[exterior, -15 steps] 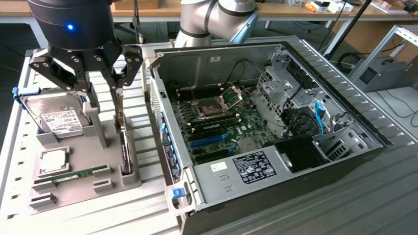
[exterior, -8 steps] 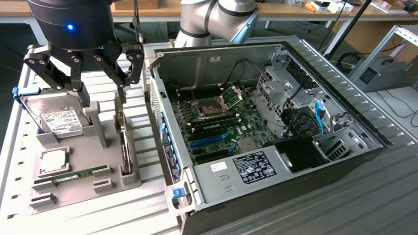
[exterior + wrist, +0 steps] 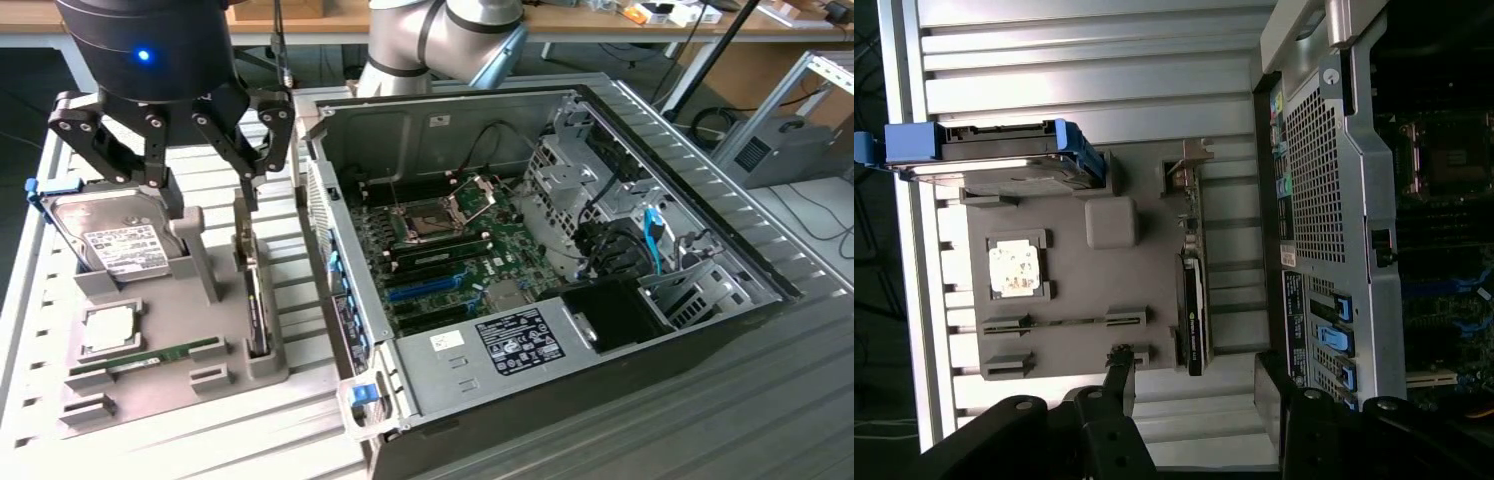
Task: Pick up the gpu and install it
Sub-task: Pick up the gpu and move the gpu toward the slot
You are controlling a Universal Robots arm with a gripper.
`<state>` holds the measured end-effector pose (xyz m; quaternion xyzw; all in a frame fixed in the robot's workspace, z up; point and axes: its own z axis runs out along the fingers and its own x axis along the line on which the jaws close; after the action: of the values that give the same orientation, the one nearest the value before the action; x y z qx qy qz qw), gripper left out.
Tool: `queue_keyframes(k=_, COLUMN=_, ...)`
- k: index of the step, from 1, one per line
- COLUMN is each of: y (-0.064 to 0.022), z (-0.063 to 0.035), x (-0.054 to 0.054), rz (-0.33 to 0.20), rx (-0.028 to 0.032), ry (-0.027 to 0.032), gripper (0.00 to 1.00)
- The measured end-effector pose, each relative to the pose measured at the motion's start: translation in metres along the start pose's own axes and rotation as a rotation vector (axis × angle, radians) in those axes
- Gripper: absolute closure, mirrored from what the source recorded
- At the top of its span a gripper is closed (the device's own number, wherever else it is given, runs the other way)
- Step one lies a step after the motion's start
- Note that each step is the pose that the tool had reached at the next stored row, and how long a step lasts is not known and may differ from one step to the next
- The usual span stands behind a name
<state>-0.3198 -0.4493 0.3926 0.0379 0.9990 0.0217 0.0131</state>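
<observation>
The gpu (image 3: 254, 300) stands on edge in a slot of the grey holder (image 3: 187, 385), at the exterior view's left of the open computer case (image 3: 747, 270). It is a thin dark card with a metal bracket at its far end. My gripper (image 3: 210, 195) hangs open above the holder's far end, holding nothing. In the wrist view the gpu (image 3: 1194, 300) lies in line with the gap between the fingers (image 3: 1120, 375), and the gripper (image 3: 1194, 378) is apart from the card. Inside the case, the motherboard (image 3: 501, 265) shows a blue slot (image 3: 434, 288).
The holder also carries a silver hard drive (image 3: 123, 245) in a blue-edged bracket, a CPU (image 3: 107, 328) and a green RAM stick (image 3: 147, 357). The case wall (image 3: 327, 250) rises close beside the gpu. The robot arm's base (image 3: 427, 40) stands behind the case.
</observation>
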Motion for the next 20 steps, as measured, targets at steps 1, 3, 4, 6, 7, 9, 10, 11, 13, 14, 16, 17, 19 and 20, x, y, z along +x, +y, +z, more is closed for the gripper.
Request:
queue_keyframes(k=1, y=0.0, z=0.0, x=0.0, rz=0.0, rx=0.0, ry=0.0, gripper=0.4)
queue_keyframes(k=3, y=0.0, z=0.0, x=0.0, rz=0.0, rx=0.0, ry=0.0, gripper=0.4)
queue_keyframes(k=4, y=0.0, z=0.0002, x=0.0, rz=0.0, rx=0.0001, ry=0.0001, gripper=0.4)
queue_keyframes(k=6, y=-0.0001, z=0.0018, x=0.0, rz=0.0, rx=-0.0001, ry=-0.0001, gripper=0.4)
queue_keyframes(k=7, y=-0.0001, z=0.0025, x=0.0, rz=0.0, rx=-0.0001, ry=0.0, gripper=0.4)
queue_keyframes(k=9, y=-0.0002, z=0.0051, x=0.0, rz=0.0, rx=-0.0001, ry=0.0, gripper=0.4)
queue_keyframes(k=10, y=-0.0003, z=0.0067, x=0.0, rz=0.0, rx=-0.0001, ry=0.0, gripper=0.4)
queue_keyframes(k=11, y=-0.0004, z=0.0082, x=0.0, rz=0.0, rx=-0.0001, ry=0.0, gripper=0.4)
queue_keyframes(k=13, y=-0.0005, z=0.0114, x=0.0, rz=0.0, rx=0.0, ry=0.0001, gripper=0.4)
queue_keyframes(k=14, y=-0.0006, z=0.0136, x=0.0, rz=0.0, rx=-0.0001, ry=0.0, gripper=0.4)
queue_keyframes(k=16, y=-0.0007, z=0.0166, x=0.0, rz=0.0, rx=-0.0001, ry=0.0, gripper=0.4)
queue_keyframes(k=17, y=-0.0008, z=0.0177, x=0.0, rz=0.0, rx=-0.0001, ry=0.0, gripper=0.4)
queue_keyframes(k=19, y=-0.0009, z=0.0201, x=0.0, rz=0.0, rx=-0.0002, ry=-0.0001, gripper=0.4)
queue_keyframes(k=20, y=-0.001, z=0.0212, x=0.001, rz=0.0, rx=-0.0001, ry=0.0, gripper=0.4)
